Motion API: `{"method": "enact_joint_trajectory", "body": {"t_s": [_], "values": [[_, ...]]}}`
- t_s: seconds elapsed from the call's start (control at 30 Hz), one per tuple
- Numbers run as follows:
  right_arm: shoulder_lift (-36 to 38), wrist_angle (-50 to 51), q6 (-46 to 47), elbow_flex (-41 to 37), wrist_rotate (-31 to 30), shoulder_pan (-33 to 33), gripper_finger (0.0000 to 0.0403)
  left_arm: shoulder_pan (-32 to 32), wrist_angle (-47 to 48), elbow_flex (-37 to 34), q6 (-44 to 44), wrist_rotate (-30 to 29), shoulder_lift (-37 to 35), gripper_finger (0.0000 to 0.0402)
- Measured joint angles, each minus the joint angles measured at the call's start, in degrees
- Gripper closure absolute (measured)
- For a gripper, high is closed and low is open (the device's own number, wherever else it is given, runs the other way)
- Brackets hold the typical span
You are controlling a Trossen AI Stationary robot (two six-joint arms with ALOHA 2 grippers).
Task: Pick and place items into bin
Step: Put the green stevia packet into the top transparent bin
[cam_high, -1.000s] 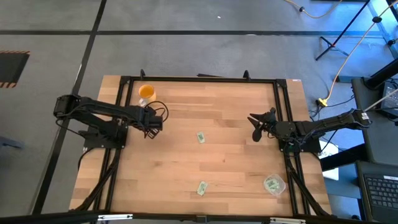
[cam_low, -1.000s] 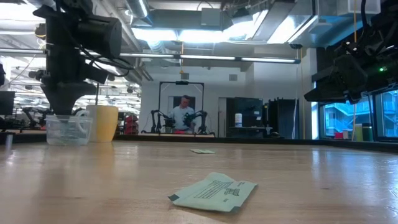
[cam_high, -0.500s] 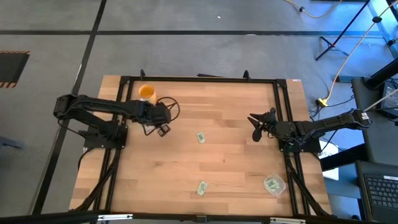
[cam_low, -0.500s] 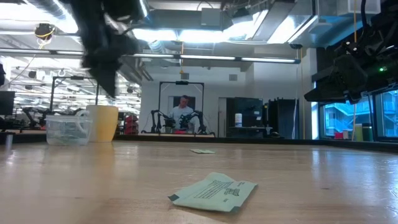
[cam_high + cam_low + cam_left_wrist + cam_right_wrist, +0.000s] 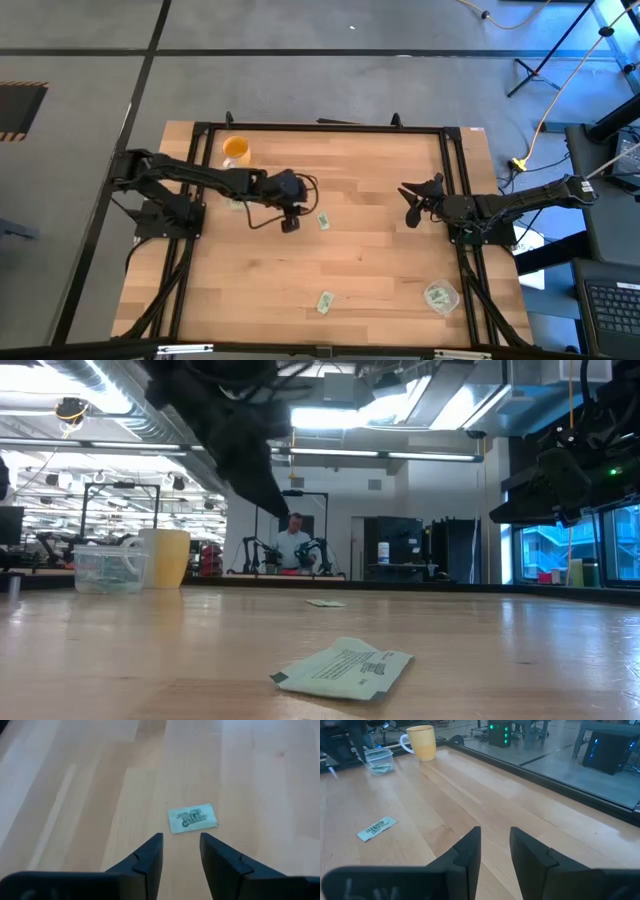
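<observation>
Green packet (image 5: 192, 818) lies just ahead of the left gripper (image 5: 181, 851), fingers parted and empty; it should be straddled squarely before closing. Right gripper (image 5: 495, 847) waits open

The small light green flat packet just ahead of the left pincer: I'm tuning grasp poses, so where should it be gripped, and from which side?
Come straight down from above with the left pincer and pinch the small light green flat packet across its narrow width. It lies flat on the wooden table, so there is probably no raised edge to catch from the side.
</observation>
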State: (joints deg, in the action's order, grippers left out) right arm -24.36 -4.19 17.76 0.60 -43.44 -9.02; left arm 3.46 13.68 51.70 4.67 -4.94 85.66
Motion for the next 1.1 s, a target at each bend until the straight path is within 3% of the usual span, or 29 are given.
{"method": "enact_joint_trajectory", "body": {"t_s": [0.37,1.1], "values": [[0.0,0.0,0.0,0.0,0.0,0.0,0.0297,0.0,-13.0,0.0,-7.4,1.7,10.9,0.0281],[0.0,0.2,0.0,0.0,0.0,0.0,0.0297,0.0,-18.6,0.0,-7.0,0.9,21.1,0.0286]]}}
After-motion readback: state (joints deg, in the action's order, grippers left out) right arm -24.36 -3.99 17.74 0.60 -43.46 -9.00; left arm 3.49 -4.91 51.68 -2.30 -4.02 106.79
